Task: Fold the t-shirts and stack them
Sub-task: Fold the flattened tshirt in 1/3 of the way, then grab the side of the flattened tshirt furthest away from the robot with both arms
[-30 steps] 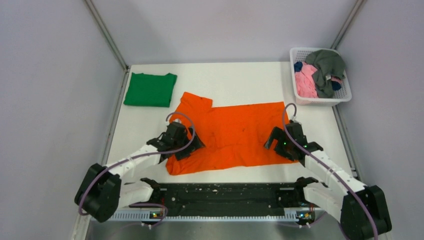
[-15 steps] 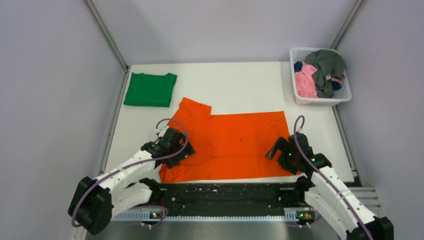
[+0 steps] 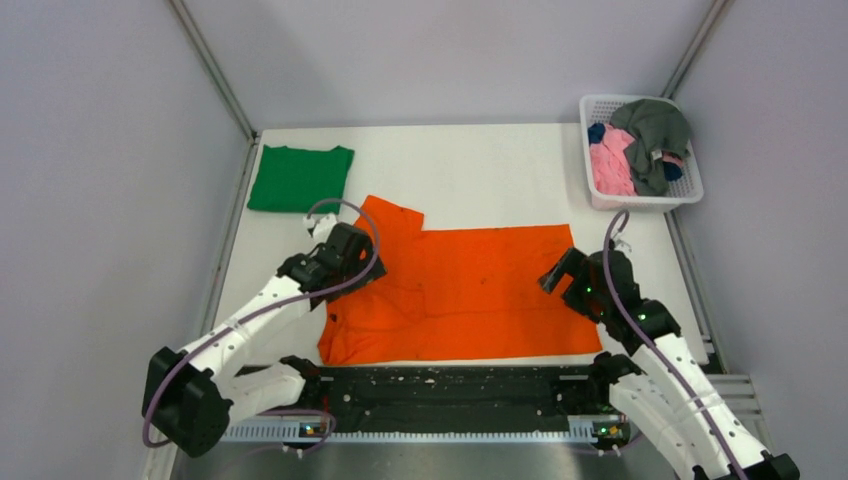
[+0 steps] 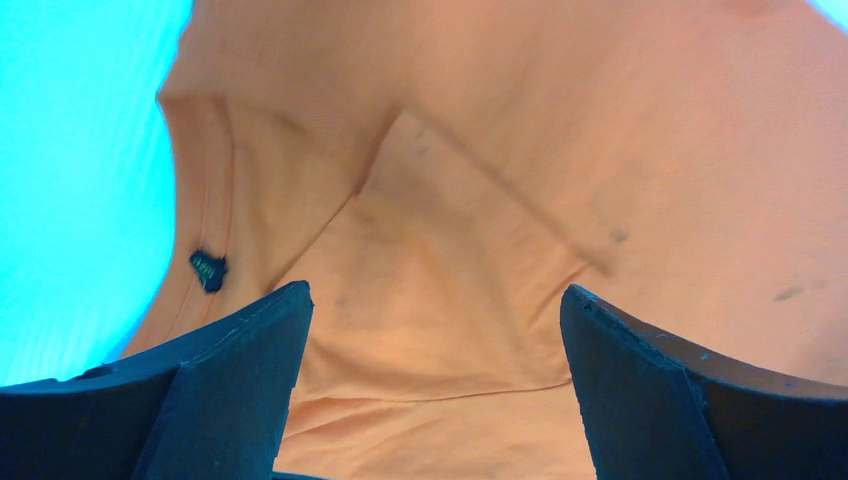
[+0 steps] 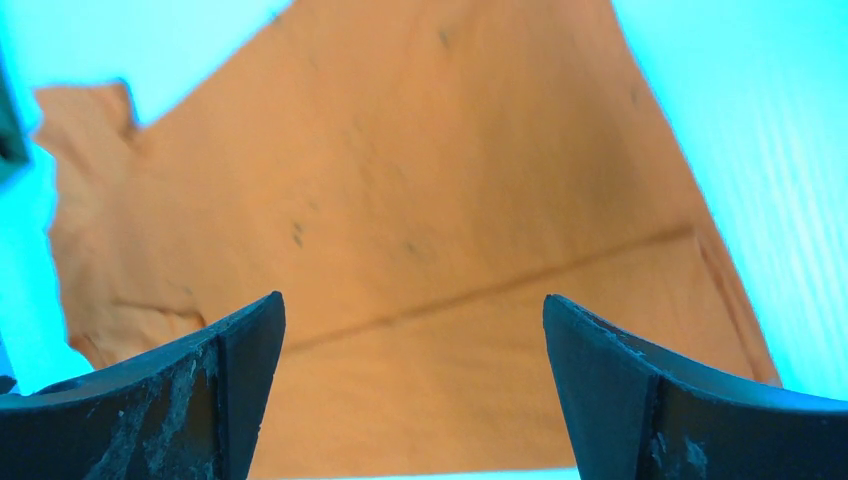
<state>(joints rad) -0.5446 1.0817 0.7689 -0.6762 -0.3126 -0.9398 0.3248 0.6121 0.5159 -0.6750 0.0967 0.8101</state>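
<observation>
The bright orange t-shirt [image 3: 470, 290] lies spread on the white table [image 3: 480, 170], its lower half folded over, one sleeve sticking out at the upper left. My left gripper [image 3: 350, 270] is open and empty above the shirt's left edge; the left wrist view shows orange cloth [image 4: 500, 180] with a small dark tag beside the left jaw. My right gripper [image 3: 562, 275] is open and empty above the shirt's right edge; the right wrist view shows the cloth [image 5: 420, 200] with a fold line. A folded green t-shirt [image 3: 299, 178] lies at the far left.
A white basket [image 3: 684, 194] at the far right corner holds pink, grey and dark blue t-shirts. Grey walls with metal rails bound the table left, right and behind. A black bar [image 3: 450, 385] runs along the near edge between the arm bases.
Both grippers have let go of the orange shirt, lifted and moved away from the near edge. The shirt's near edge now lies closer to the front of the table.
</observation>
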